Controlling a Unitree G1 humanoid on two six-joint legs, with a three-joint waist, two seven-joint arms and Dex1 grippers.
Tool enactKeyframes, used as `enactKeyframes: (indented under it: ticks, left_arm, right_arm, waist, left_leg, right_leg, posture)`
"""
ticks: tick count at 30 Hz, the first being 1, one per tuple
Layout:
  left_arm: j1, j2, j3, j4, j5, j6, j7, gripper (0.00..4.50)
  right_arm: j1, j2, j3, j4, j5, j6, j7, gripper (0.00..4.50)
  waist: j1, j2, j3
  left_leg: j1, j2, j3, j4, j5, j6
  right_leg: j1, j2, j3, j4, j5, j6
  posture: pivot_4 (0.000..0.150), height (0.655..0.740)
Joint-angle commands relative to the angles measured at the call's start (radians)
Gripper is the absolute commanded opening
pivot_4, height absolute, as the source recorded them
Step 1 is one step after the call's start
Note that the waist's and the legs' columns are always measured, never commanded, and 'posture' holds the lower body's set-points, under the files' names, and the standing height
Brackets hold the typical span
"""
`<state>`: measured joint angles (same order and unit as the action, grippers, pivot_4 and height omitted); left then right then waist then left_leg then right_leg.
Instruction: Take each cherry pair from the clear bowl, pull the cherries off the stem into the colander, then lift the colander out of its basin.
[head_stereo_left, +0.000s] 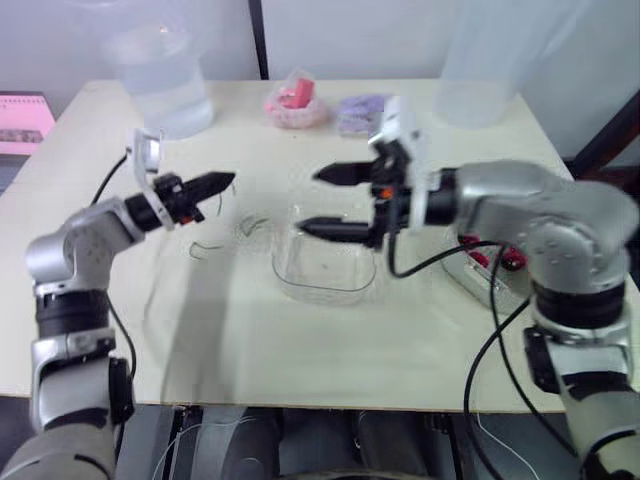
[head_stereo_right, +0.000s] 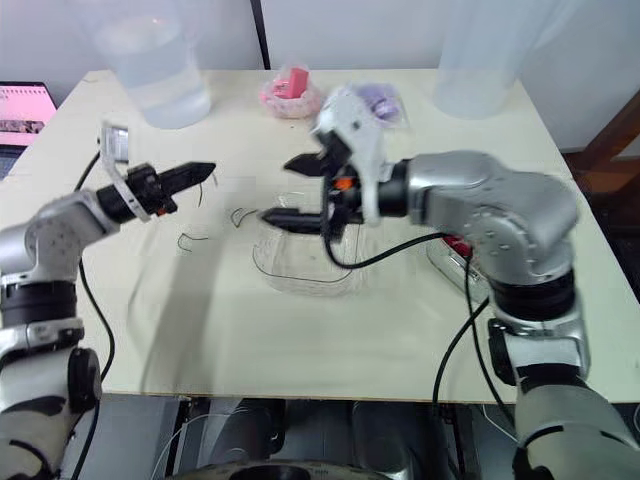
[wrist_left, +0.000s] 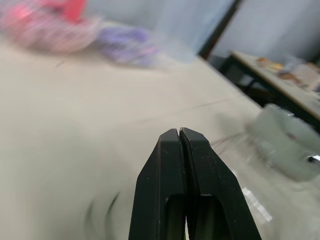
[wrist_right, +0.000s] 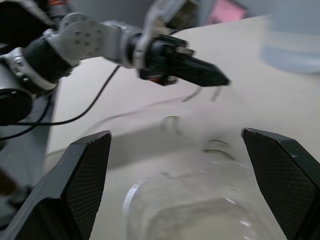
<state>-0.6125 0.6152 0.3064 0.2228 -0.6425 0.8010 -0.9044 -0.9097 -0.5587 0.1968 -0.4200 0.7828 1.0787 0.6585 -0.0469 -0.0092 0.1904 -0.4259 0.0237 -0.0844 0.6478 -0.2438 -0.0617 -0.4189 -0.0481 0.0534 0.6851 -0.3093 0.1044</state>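
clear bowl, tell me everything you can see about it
The clear bowl is a transparent, plastic-looking container with rounded corners and a thin rim. It stands upright near the middle of the table and looks empty, with no cherries visible inside. The right end effector hovers over it, fingers spread wide, not visibly touching it. Thin stems lie on the table to its left, apart from it.

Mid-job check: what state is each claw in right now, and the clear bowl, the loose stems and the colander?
left claw: shut, held in the air.
right claw: open wide, over the clear bowl.
clear bowl: upright, no cherries visible inside.
stems: lying loose beside the bowl, no cherries attached.
colander: red cherries inside, partly hidden.
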Motion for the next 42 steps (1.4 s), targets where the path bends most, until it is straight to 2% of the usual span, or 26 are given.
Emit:
enactKeyframes:
  ticks: [1, 6, 10, 15, 21, 26, 28, 32, 36, 39, 42]
  left_arm:
    - [0.076, 0.029, -0.015, -0.051, 0.027, -0.056, -0.024, 0.00]
    - [0.114, 0.025, -0.050, -0.001, 0.072, -0.118, -0.025, 0.00]
    - [0.116, 0.028, -0.060, 0.009, 0.076, -0.144, -0.044, 1.33]
    - [0.088, 0.061, -0.005, 0.008, 0.052, -0.154, -0.042, 3.91]
    - [0.075, 0.140, 0.037, -0.029, 0.033, -0.129, -0.042, 3.91]
    - [0.103, 0.180, 0.059, -0.145, 0.017, -0.100, -0.005, 3.91]
    - [0.155, 0.197, 0.087, -0.218, -0.014, -0.060, -0.003, 4.46]
    - [0.234, 0.227, 0.123, -0.276, -0.039, -0.026, 0.000, 4.48]
    - [0.206, 0.223, 0.130, -0.232, -0.033, -0.052, 0.025, 4.48]
    - [0.181, 0.219, 0.102, -0.239, -0.045, -0.041, 0.007, 4.48]
    - [0.147, 0.233, 0.041, -0.304, -0.088, 0.006, -0.058, 4.48]
  right_arm:
    - [0.011, 0.012, 0.106, -0.014, -0.107, -0.087, 0.028, 4.42]
    - [0.027, 0.025, 0.123, -0.014, -0.133, -0.099, 0.052, 4.42]
    - [0.036, 0.012, 0.102, -0.011, -0.146, -0.094, 0.060, 4.50]
    - [0.055, -0.015, 0.024, -0.011, -0.127, -0.076, 0.064, 4.50]
    - [0.087, -0.031, -0.110, 0.008, -0.082, -0.054, 0.053, 4.50]
    - [0.128, -0.057, -0.248, 0.034, -0.066, -0.043, 0.008, 4.50]
    - [0.188, -0.100, -0.334, 0.016, -0.041, -0.034, 0.011, 4.50]
    - [0.302, -0.156, -0.525, -0.003, 0.020, -0.025, -0.014, 4.50]
    - [0.412, -0.244, -0.733, 0.085, -0.012, -0.058, -0.046, 4.50]
    - [0.507, -0.332, -0.816, 0.099, 0.004, -0.048, 0.012, 4.50]
    - [0.640, -0.474, -0.891, 0.083, 0.010, -0.004, 0.120, 4.50]
  waist:
    - [0.002, 0.000, 0.000]
    - [0.003, 0.000, 0.000]
    - [0.000, 0.000, 0.000]
    - [0.001, 0.000, 0.000]
    - [0.000, 0.000, 0.000]
    - [0.002, 0.000, 0.000]
    - [0.003, 0.000, 0.000]
    - [0.003, 0.000, 0.000]
    - [0.005, 0.000, 0.000]
    - [0.008, 0.000, 0.000]
    - [0.008, 0.000, 0.000]
  left_leg:
    - [0.000, 0.000, 0.000, 0.000, 0.000, 0.000]
    - [0.000, 0.000, 0.000, 0.000, 0.000, 0.000]
    - [0.000, 0.000, 0.000, 0.000, 0.000, 0.001]
    - [0.001, 0.000, 0.000, 0.000, -0.001, 0.001]
    - [0.001, 0.000, 0.000, -0.001, -0.002, 0.003]
    - [0.001, 0.000, 0.001, -0.001, -0.002, 0.003]
    - [0.001, 0.000, 0.001, -0.001, -0.002, 0.003]
    - [0.001, 0.000, 0.001, -0.002, -0.002, 0.004]
    - [0.001, 0.000, 0.001, -0.001, -0.002, 0.004]
    - [0.001, 0.000, 0.001, -0.001, -0.003, 0.005]
    - [0.001, 0.000, 0.002, -0.001, -0.003, 0.006]
  right_leg:
    - [0.000, 0.000, 0.000, 0.000, 0.000, 0.000]
    - [0.000, 0.000, 0.000, 0.000, 0.000, 0.000]
    - [0.000, 0.000, 0.000, 0.000, 0.000, 0.000]
    - [0.000, 0.000, 0.000, 0.000, 0.000, 0.000]
    - [0.000, 0.000, 0.000, 0.001, 0.000, 0.000]
    - [0.000, 0.000, 0.000, 0.000, 0.000, 0.000]
    - [0.000, 0.000, 0.000, 0.000, 0.000, 0.000]
    - [0.000, 0.000, 0.000, 0.000, 0.000, 0.000]
    - [0.001, 0.000, 0.000, 0.000, 0.000, 0.000]
    - [0.001, 0.000, 0.000, -0.001, 0.000, 0.000]
    - [0.001, 0.000, 0.001, -0.001, 0.000, 0.000]
  posture:
    - [0.150, 0.7348]
    - [0.150, 0.7348]
    - [0.150, 0.7348]
    - [0.150, 0.7348]
    - [0.150, 0.7348]
    - [0.150, 0.7348]
    - [0.150, 0.7348]
    - [0.150, 0.7348]
    - [0.150, 0.7348]
    - [0.150, 0.7348]
    - [0.150, 0.7348]
